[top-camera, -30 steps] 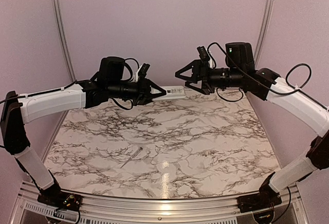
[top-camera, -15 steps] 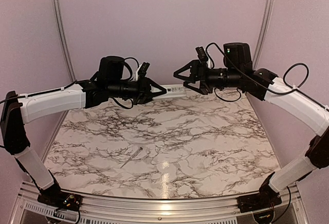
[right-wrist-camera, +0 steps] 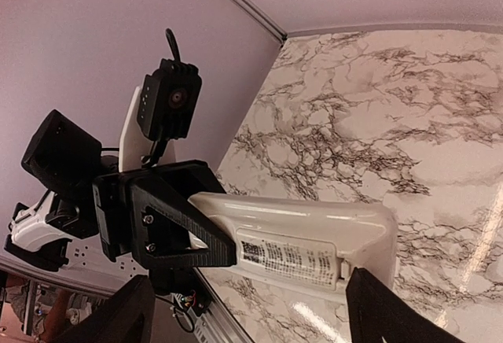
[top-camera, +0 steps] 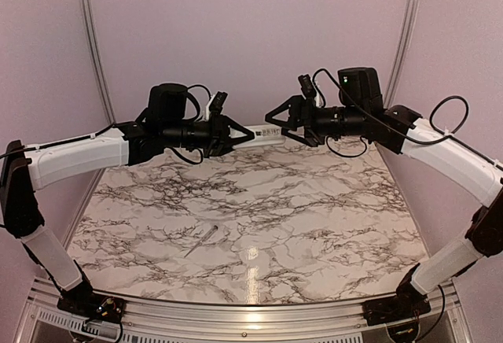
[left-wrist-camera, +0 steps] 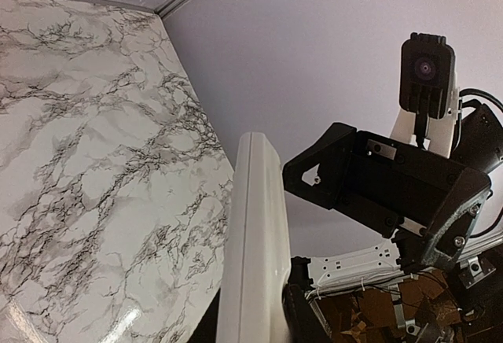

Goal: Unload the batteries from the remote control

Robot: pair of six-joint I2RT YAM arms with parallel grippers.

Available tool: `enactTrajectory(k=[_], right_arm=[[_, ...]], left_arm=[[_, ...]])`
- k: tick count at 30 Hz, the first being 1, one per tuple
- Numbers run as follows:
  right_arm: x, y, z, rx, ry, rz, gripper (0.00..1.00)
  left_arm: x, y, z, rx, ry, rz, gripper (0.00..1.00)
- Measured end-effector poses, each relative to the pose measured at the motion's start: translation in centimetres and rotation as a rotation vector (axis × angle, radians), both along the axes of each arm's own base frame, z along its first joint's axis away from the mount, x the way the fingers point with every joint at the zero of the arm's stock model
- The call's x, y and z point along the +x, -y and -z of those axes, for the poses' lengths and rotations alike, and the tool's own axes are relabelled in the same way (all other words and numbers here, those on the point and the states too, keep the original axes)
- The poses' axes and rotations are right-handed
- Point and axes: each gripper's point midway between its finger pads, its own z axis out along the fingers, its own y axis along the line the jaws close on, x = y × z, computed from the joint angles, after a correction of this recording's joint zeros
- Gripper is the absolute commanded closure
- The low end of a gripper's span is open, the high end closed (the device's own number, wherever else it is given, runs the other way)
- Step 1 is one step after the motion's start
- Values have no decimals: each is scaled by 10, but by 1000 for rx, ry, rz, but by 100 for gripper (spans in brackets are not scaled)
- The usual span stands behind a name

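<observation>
Remote control: small white oblong handset, up off the bench, upper centre of the top view, lying roughly level with its long axis left to right. My left hand is clamped on its left end and the rest sticks out free to the right. In the left wrist view the remote control is edge-on, a thin white slab rising from bottom centre with a rounded corner at the top. In the right wrist view it sits lower centre, glossy white face toward the camera, printed label panel on it, right end rounded. That end lies between the spread fingers of my right hand. Can't tell if they touch it.
</observation>
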Motion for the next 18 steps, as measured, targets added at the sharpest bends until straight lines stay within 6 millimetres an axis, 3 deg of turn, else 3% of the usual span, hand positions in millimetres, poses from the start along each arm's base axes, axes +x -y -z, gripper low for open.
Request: enactTrajectory(k=[18], right_arm=[[2, -2, 2, -9, 18, -6, 18]], left_arm=[[-2, 1, 0, -3, -6, 12, 100]])
